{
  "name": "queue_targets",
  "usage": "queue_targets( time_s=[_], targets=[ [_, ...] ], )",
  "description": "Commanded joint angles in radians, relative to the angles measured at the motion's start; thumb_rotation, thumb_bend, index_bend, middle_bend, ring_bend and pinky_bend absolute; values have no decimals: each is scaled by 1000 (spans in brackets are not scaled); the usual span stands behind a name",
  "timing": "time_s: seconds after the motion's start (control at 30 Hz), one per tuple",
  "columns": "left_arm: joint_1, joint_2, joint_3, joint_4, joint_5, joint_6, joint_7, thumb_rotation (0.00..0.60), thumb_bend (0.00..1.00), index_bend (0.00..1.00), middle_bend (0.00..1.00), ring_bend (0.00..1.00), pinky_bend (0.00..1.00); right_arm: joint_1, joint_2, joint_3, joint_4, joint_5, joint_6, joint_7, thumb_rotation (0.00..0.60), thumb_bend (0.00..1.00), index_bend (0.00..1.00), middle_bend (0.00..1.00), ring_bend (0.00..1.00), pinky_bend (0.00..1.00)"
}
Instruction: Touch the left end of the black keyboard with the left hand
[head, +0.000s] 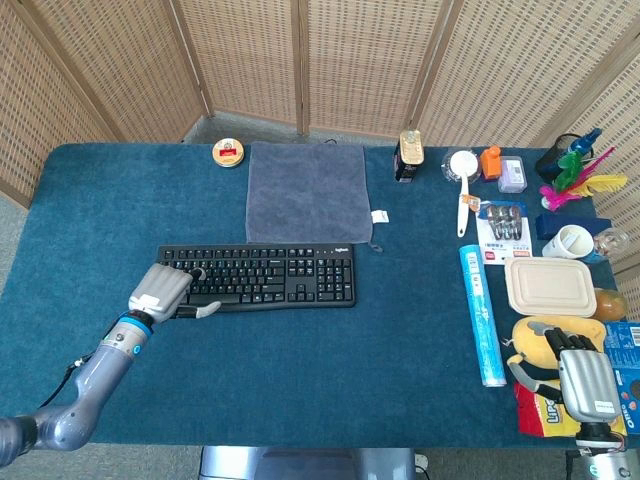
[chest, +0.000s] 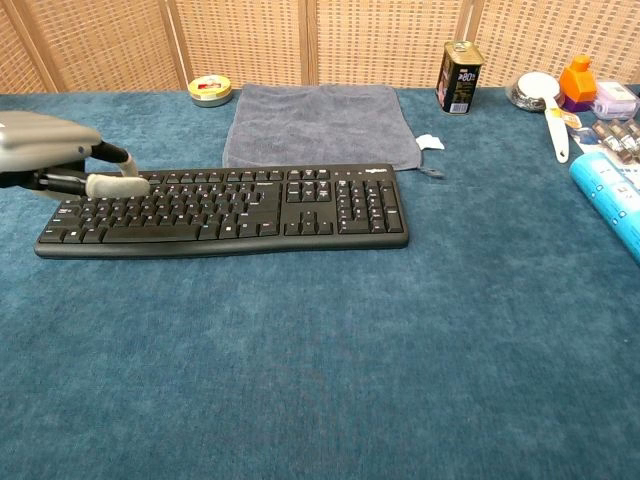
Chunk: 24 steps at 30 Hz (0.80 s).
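The black keyboard lies flat on the blue table cloth, just in front of a grey towel; the chest view shows the keyboard at left of centre. My left hand hovers over the keyboard's left end, fingers apart, nothing held. In the chest view the left hand sits slightly above the leftmost keys; contact cannot be told. My right hand rests at the table's near right corner over snack packets, fingers slightly curled, empty.
A grey towel lies behind the keyboard, with a round tin at its left and a can at its right. A blue tube, lunch box, cup and bottles crowd the right side.
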Motion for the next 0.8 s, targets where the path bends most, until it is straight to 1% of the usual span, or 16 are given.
queue_targets(
  time_s=[0.03, 0.17, 0.4, 0.67, 0.8],
  targets=[
    [-35, -30, 10, 37, -52, -13, 15, 0, 141, 264, 1000, 1000, 1000, -1, 0, 1, 1, 1, 0, 0, 0, 257, 272, 366, 387, 344],
    [-61, -55, 21, 68, -91, -23, 17, 0, 140, 263, 1000, 1000, 1000, -3, 0, 0, 3, 6, -2, -1, 0, 257, 272, 366, 387, 344],
    [-90, -85, 46, 106, -117, -29, 2, 0, 140, 263, 1000, 1000, 1000, -7, 2, 1, 1, 10, -1, -7, 0, 257, 272, 366, 387, 344],
    [-111, -99, 67, 125, -123, -25, -16, 0, 140, 264, 1000, 1000, 1000, -10, 2, 1, 0, 15, -1, -8, 0, 257, 272, 366, 387, 344],
    [-105, -79, 63, 105, -100, 4, -49, 0, 141, 264, 1000, 1000, 1000, -11, 3, 1, 1, 17, -3, -7, 0, 257, 272, 366, 387, 344]
  ],
)
